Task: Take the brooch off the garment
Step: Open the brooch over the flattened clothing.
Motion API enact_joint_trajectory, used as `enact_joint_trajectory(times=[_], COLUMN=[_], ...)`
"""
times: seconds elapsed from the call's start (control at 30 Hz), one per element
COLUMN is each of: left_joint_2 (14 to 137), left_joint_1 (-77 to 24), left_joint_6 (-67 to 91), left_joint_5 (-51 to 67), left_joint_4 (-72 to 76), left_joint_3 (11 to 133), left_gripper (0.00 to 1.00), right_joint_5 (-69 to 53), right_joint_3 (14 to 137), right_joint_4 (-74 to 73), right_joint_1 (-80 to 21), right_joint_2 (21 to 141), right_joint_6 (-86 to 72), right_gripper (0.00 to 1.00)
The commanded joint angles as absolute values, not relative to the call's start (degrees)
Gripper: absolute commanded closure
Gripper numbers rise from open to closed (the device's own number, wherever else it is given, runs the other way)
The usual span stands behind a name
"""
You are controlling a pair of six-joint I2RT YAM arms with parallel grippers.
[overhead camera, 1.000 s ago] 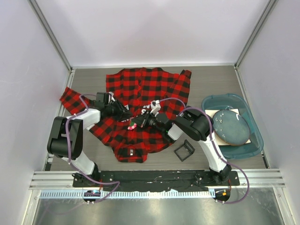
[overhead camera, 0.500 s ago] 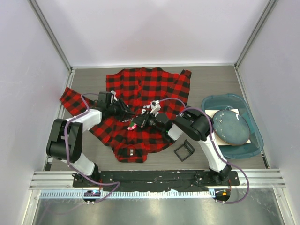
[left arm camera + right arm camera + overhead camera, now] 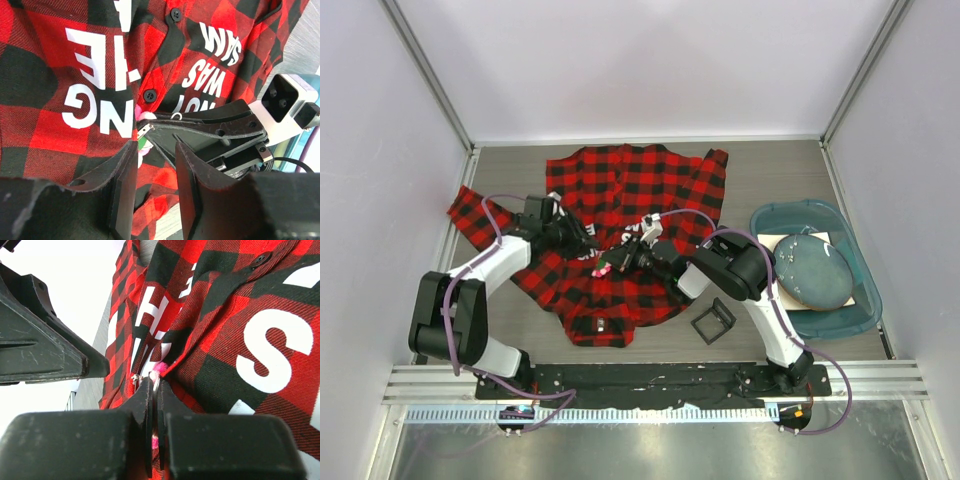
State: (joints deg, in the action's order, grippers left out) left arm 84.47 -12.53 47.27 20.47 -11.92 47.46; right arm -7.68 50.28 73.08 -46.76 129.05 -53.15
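Note:
The red-and-black check shirt (image 3: 625,190) lies spread on the table, its white lettering near the middle. The pink brooch (image 3: 605,268) sits by the button placket. My right gripper (image 3: 620,262) is shut on the brooch; in the right wrist view (image 3: 155,385) its jaws pinch the pin, with pink petals (image 3: 160,367) showing at the tips against the cloth (image 3: 240,315). My left gripper (image 3: 580,242) is open just left of it. In the left wrist view (image 3: 155,165) its fingers (image 3: 125,185) straddle cloth below the brooch (image 3: 145,117), facing the right gripper (image 3: 215,130).
A black square frame (image 3: 713,320) lies on the table right of the shirt's collar. A teal basin (image 3: 860,290) holding a dark round disc (image 3: 815,268) stands at the right. White walls close in the table's back and sides.
My left arm has swung its elbow out to the left, and its gripper has drawn back slightly from the brooch. My right gripper has stayed shut on the brooch.

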Motion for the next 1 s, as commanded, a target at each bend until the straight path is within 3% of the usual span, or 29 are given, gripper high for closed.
enact_joint_trajectory(times=[0.0,0.47,0.97], left_joint_2=[85.9,88.2,90.1], left_joint_1=[-13.0,-15.6,-16.3], left_joint_6=[44.7,46.3,46.8], left_joint_5=[18.8,17.0,17.4], left_joint_4=[-13.3,-10.9,-9.3], left_joint_3=[50.9,51.8,53.2], left_gripper=[0.62,0.65,0.61], right_joint_5=[-8.5,-9.2,-9.3], right_joint_3=[51.9,52.2,51.9], right_joint_4=[72.0,71.5,72.0], right_joint_1=[-47.1,-47.2,-47.1], right_joint_2=[128.1,128.3,128.2], right_joint_6=[-53.4,-52.9,-52.8], right_gripper=[0.99,0.99,0.99])
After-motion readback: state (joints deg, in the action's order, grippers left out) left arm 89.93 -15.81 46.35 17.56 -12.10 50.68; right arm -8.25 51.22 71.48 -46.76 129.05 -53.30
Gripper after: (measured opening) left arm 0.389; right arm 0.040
